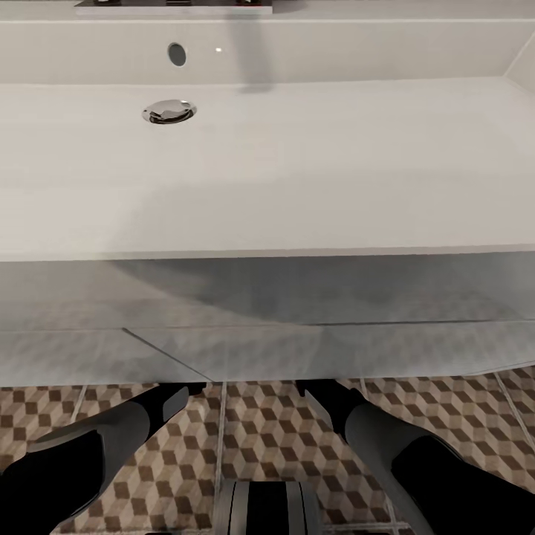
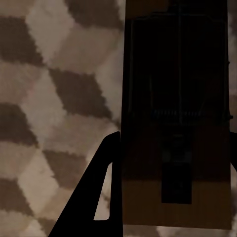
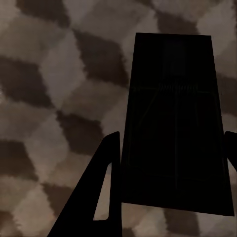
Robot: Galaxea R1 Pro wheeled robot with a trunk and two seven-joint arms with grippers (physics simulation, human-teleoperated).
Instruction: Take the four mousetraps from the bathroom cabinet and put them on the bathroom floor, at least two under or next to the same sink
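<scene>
In the head view I look down on the white trough sink [image 1: 267, 186] with its chrome drain [image 1: 169, 111]. Both forearms reach beneath its white drawer fronts [image 1: 282, 349], which hide the hands. In the left wrist view a tan mousetrap [image 2: 175, 148] with dark metal parts sits between the fingers of my left gripper [image 2: 175, 143], close above the cube-patterned bathroom floor [image 2: 54, 98]. The right wrist view has a darker, shadowed mousetrap [image 3: 173, 123] between the fingers of my right gripper [image 3: 174, 136], also just over the floor tiles [image 3: 59, 98]. The cabinet is out of view in both wrist views.
The sink unit's front overhangs the floor right ahead of my trunk. Patterned tiles [image 1: 260, 431] stretch between and beside my two forearms, with my base at the bottom edge of the head view.
</scene>
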